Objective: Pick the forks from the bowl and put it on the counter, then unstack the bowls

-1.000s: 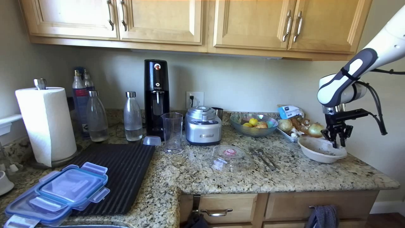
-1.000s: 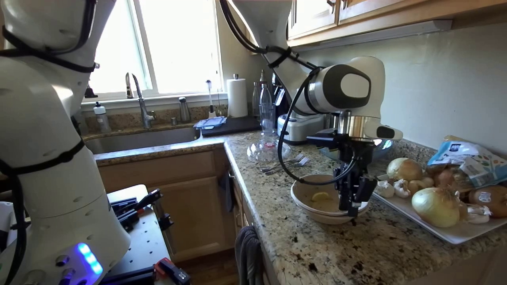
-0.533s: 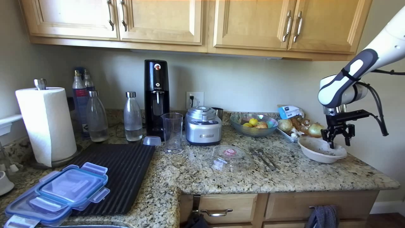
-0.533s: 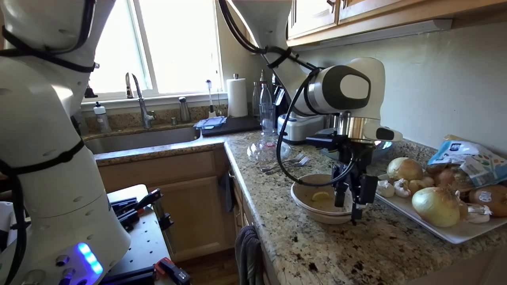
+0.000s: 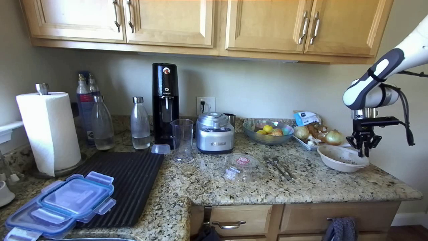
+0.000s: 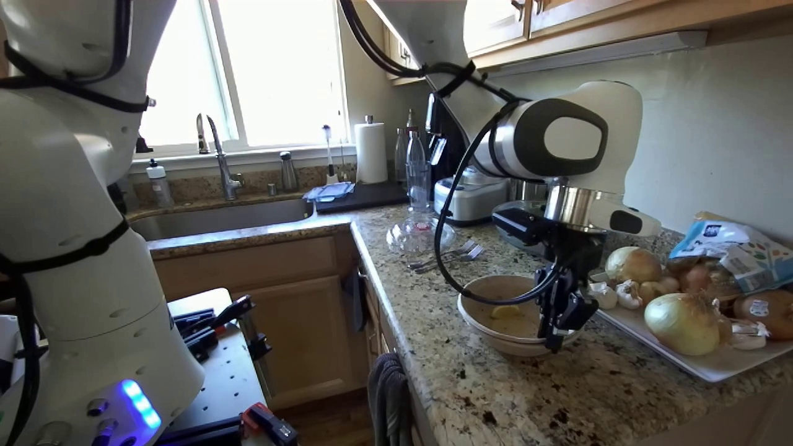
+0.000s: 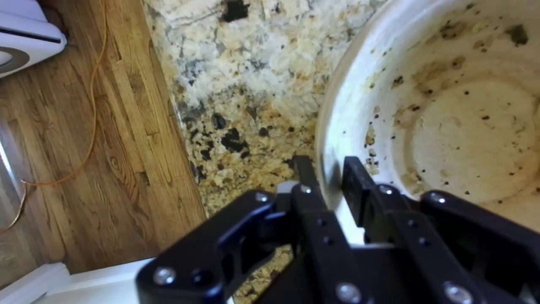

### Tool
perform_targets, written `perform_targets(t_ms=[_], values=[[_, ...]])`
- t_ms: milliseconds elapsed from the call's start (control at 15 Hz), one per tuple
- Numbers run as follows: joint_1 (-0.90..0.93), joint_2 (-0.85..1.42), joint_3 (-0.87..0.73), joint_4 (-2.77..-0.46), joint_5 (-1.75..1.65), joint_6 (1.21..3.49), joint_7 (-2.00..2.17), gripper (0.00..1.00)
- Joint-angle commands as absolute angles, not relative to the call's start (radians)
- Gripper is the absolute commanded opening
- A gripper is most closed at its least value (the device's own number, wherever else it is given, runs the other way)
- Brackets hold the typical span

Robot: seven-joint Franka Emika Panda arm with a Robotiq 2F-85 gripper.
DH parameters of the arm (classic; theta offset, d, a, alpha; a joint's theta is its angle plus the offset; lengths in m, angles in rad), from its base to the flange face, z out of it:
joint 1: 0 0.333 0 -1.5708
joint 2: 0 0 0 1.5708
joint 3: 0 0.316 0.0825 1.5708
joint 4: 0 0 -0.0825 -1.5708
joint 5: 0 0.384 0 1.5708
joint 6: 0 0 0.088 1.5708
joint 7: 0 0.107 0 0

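The bowls stand stacked near the counter's end, two off-white rims (image 6: 471, 322) showing one over the other. Inside the upper bowl (image 5: 334, 165) lie a yellow wedge (image 6: 505, 311) and dark food specks. My gripper (image 7: 327, 162) points down at the rim farthest from the forks. In the wrist view one finger (image 7: 304, 173) stands outside that rim and its partner inside, the jaws fairly close together; whether they press on it cannot be made out. Two silvery forks (image 5: 284, 171) rest on the granite counter (image 5: 234, 190), also visible in an exterior view as forks (image 6: 473, 252).
A white tray (image 6: 706, 371) of onions and garlic sits close beside the bowls. Behind the forks is a glass fruit bowl (image 5: 282, 136). A clear plastic lid (image 5: 242, 167) and a food processor (image 5: 215, 134) stand farther along. The wooden floor (image 7: 122, 147) drops away past the counter edge.
The arm has shifted toward the counter's end. My jaws were wider apart half a second ago and have since drawn together around the rim. The bowls have slid slightly the same way.
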State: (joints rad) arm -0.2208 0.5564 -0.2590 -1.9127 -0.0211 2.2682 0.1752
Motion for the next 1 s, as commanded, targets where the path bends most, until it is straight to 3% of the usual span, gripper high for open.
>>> perform_targets(t_ms=[0,933], values=[[-0.272,0.501,-0.240,-1.954,0.044,2.278,0.129,0.06],[-0.369,0.483,-0.160,-1.943,0.218,2.234,-0.154,0.07]])
